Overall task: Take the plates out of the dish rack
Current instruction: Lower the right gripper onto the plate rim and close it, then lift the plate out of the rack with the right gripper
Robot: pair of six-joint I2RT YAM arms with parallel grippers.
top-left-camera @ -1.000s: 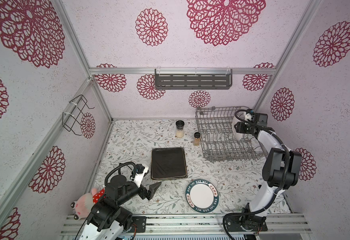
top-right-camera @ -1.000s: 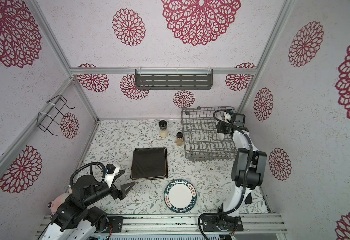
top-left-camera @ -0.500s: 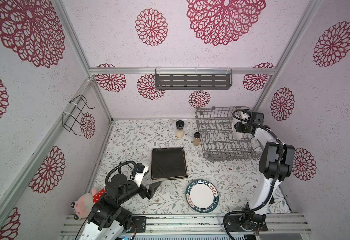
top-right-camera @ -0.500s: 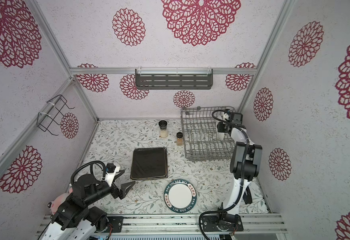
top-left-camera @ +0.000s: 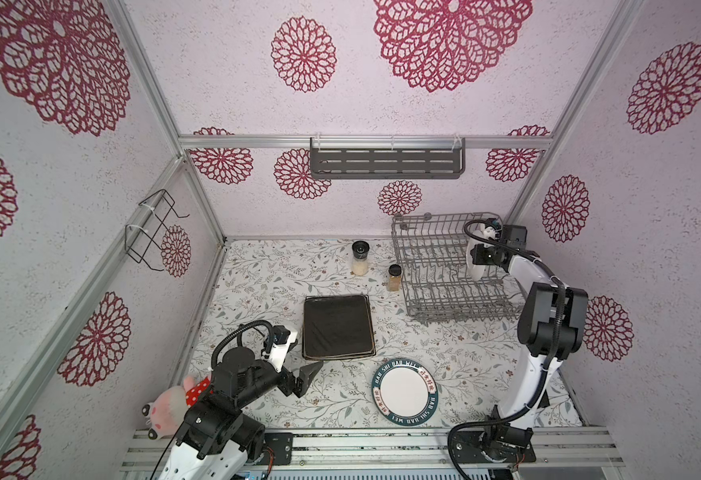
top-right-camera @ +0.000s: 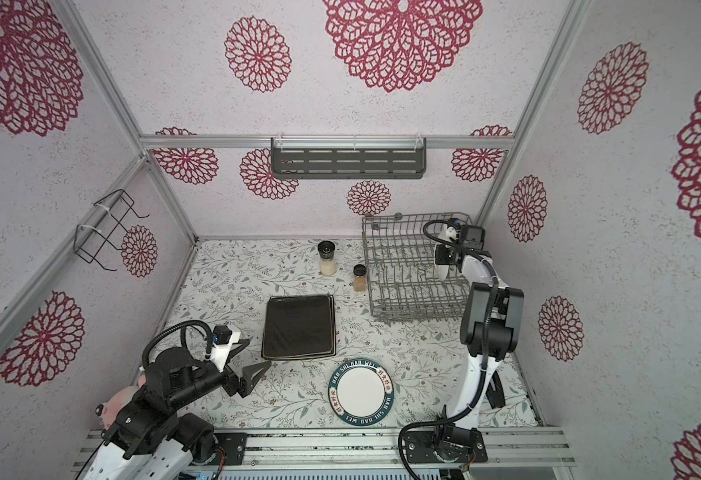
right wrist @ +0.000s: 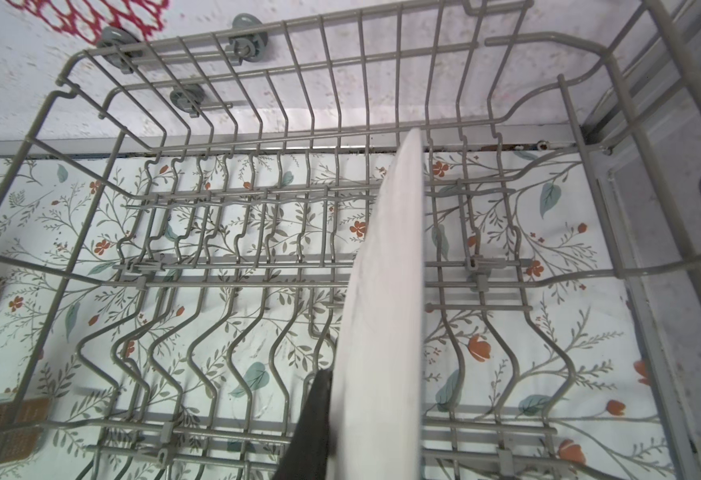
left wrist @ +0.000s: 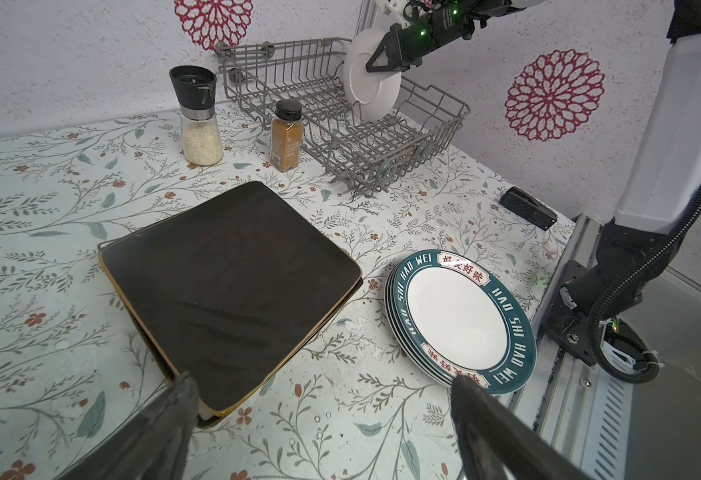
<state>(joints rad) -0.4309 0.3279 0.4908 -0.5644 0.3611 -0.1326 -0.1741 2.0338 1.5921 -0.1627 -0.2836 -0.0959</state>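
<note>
1. My right jaws are pinching the top edge of the white plate (left wrist: pixel 371 79), which is standing upright in the dish rack (top-left-camera: pixel 444 311).
2. My left jaws are hanging spread, well apart; lifting straight up is looking clear.

The right arm (top-left-camera: pixel 548 316) reaches toward one o'clock, jaws clamped; the left arm (top-left-camera: pixel 240 382) crouches at seven o'clock, jaws wide.

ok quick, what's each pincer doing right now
left pincer: open, holding nothing
right pincer: shut on the white plate in the dish rack
</note>
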